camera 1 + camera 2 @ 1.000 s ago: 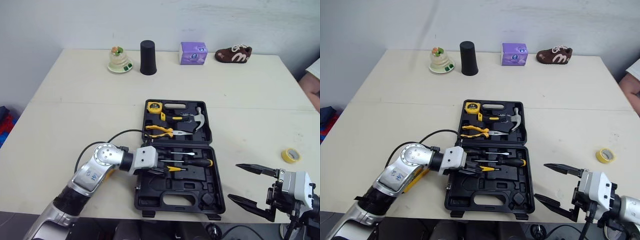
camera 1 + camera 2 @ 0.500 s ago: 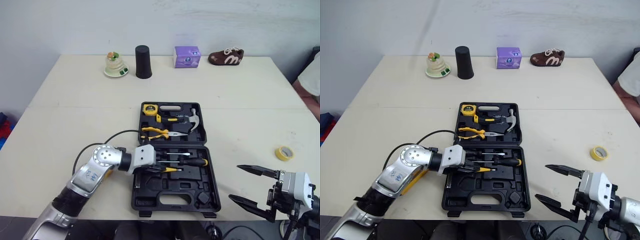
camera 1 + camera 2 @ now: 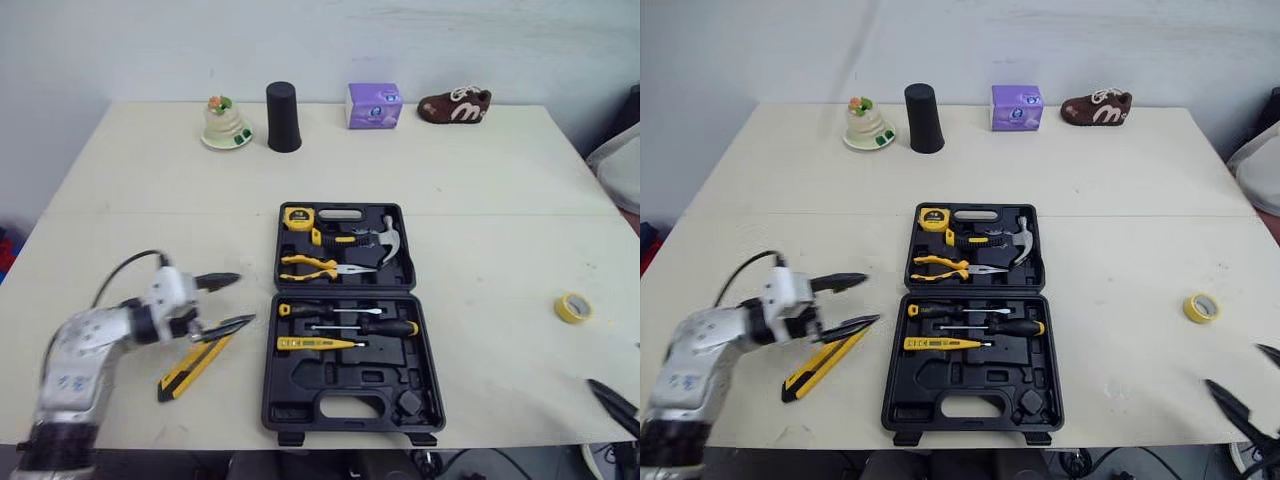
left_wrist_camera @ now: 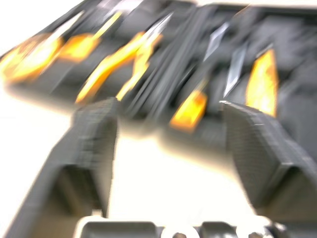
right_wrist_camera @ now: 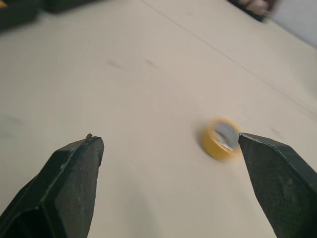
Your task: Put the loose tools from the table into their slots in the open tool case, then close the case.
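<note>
Black tool case [image 3: 300, 400] lying open on the bench [image 3: 450, 170]; slots partly filled, two items left out.

Pliers [image 3: 318, 265], hammer [image 3: 390, 238] and screwdrivers [image 3: 345, 312] are seen seated in the case. A yellow utility knife [image 3: 195, 365] is left just beside the case's left edge, a yellow tape roll [image 3: 573, 308] well to its right. The left tool [image 3: 244, 298] is held wide and empty by the knife's tip; the right tool [image 5: 168, 140] is spread wide, empty, toward the tape roll. Lid not yet closed.

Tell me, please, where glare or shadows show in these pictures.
Left wrist view: the table glares white, washing out the case's near edge. Left eye view: soft, even light; the cup casts only a faint shadow. Right wrist view: no glare.
</note>
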{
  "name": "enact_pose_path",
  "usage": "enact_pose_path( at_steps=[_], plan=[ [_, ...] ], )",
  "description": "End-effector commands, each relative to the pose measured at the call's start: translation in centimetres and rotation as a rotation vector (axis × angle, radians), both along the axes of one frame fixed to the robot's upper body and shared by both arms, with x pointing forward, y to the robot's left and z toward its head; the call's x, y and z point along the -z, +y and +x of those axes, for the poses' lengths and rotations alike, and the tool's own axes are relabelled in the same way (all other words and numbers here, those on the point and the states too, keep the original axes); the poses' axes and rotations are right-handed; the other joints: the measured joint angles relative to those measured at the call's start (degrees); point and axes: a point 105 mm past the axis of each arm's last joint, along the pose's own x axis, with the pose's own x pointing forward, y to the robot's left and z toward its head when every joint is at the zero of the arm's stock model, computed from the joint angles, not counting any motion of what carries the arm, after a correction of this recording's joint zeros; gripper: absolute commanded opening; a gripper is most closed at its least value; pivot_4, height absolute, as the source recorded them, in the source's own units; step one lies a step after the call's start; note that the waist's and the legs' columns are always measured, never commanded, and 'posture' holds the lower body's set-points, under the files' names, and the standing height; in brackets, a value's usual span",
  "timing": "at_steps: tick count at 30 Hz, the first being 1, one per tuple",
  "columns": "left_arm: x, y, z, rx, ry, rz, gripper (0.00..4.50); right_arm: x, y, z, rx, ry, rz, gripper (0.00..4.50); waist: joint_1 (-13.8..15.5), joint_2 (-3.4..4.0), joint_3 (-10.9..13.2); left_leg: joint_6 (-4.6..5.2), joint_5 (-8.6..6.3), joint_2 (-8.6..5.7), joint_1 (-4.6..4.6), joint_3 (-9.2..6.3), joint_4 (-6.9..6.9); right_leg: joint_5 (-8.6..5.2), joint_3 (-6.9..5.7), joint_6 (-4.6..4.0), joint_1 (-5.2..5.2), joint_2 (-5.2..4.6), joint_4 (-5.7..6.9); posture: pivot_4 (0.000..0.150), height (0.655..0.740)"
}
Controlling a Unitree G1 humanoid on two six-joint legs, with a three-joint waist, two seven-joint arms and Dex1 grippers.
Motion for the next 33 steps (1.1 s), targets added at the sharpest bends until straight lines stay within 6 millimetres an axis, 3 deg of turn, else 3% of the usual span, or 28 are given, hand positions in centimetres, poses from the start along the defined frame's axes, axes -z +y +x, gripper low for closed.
enact_pose_path(
  at_steps=[1, 4, 8, 11, 14, 18, 22, 24, 26, 30, 33],
  plan=[
    [-0.3, 6.1, -1.0, -0.236, -0.03, 0.027, 4.41, -0.2, -4.0, -3.1, 0.202, -0.017, -0.053, 4.5, -0.11, -0.01, 0.02, 0.0, -0.02, 0.06, 0.01, 0.01, 0.0, -0.01, -0.01, -0.02, 0.0, -0.02, -0.01, 0.15, 0.74],
    [0.2, 11.5, -2.5, -0.453, -0.021, 0.039, 4.41, 0.1, -6.8, -5.4, 0.35, -0.004, -0.053, 4.5, -0.29, 0.01, 0.04, 0.16, -0.18, 0.14, 0.09, 0.11, -0.05, -0.06, -0.01, -0.12, -0.01, -0.1, 0.0, 0.15, 0.74],
    [0.8, 17.3, -4.8, -0.727, -0.018, 0.026, 4.41, 0.8, -8.8, -7.5, 0.473, 0.018, -0.059, 4.5, -0.42, 0.0, 0.05, 0.31, -0.33, 0.11, 0.1, 0.13, -0.06, -0.16, -0.05, -0.31, -0.02, -0.29, 0.01, 0.15, 0.74],
    [1.4, 19.0, -6.1, -0.814, 0.002, 0.021, 4.41, 0.6, -9.8, -8.0, 0.549, -0.026, -0.032, 4.5, -0.83, -0.01, 0.04, 0.36, -0.39, -0.01, 0.11, 0.12, -0.08, -0.17, -0.12, -0.33, 0.0, -0.5, 0.03, 0.15, 0.74],
    [1.1, 19.2, -6.0, -0.843, -0.016, 0.004, 4.41, 0.3, -9.1, -5.9, 0.478, -0.07, -0.001, 4.5, -1.43, -0.05, 0.03, 0.28, -0.46, -0.17, 0.1, 0.11, -0.13, -0.16, -0.19, -0.32, 0.07, -0.71, 0.02, 0.15, 0.74],
    [0.5, 17.6, -4.9, -0.785, -0.031, -0.005, 4.41, 0.2, -6.5, -2.0, 0.301, -0.093, 0.039, 4.5, -1.62, -0.09, 0.0, 0.33, -0.4, -0.23, 0.15, 0.08, -0.11, -0.11, -0.24, -0.25, 0.26, -0.79, 0.0, 0.15, 0.74],
    [-0.4, 14.0, -3.8, -0.641, -0.034, 0.011, 4.41, -1.0, -2.1, 2.3, 0.068, -0.136, 0.083, 4.5, -1.75, -0.02, 0.04, 0.29, -0.37, -0.23, 0.1, 0.05, -0.18, 0.13, -0.26, 0.19, 0.41, -0.76, 0.01, 0.15, 0.74],
    [-0.8, 11.3, -3.3, -0.524, -0.019, 0.03, 4.41, -1.8, 1.2, 4.4, -0.087, -0.148, 0.107, 4.5, -1.66, -0.02, 0.04, 0.21, -0.34, -0.22, 0.12, 0.04, -0.34, 0.11, -0.29, 0.17, 0.46, -0.73, -0.04, 0.15, 0.74],
    [-0.9, 9.8, -3.2, -0.459, -0.003, 0.043, 4.41, -2.3, 3.4, 5.6, -0.181, -0.145, 0.116, 4.5, -1.56, 0.01, 0.05, 0.12, -0.21, -0.24, 0.13, 0.0, -0.65, 0.11, -0.31, 0.16, 0.41, -0.69, -0.19, 0.15, 0.74],
    [-0.6, 5.3, -4.2, -0.236, 0.138, 0.051, 4.41, -3.9, 9.9, 8.0, -0.469, -0.152, 0.141, 4.5, -1.47, 0.04, 0.07, 0.03, 0.21, -0.22, -0.22, -0.05, -0.8, 0.09, -0.35, 0.16, -0.25, -0.59, -0.27, 0.15, 0.74],
    [-0.3, 3.7, -5.3, -0.177, 0.222, 0.068, 4.41, -4.4, 13.0, 8.2, -0.612, -0.137, 0.151, 4.5, -1.49, 0.09, 0.1, 0.03, 0.2, -0.2, -0.35, -0.04, -0.78, 0.05, -0.34, 0.23, -0.32, -0.56, -0.35, 0.15, 0.74]
  ],
)
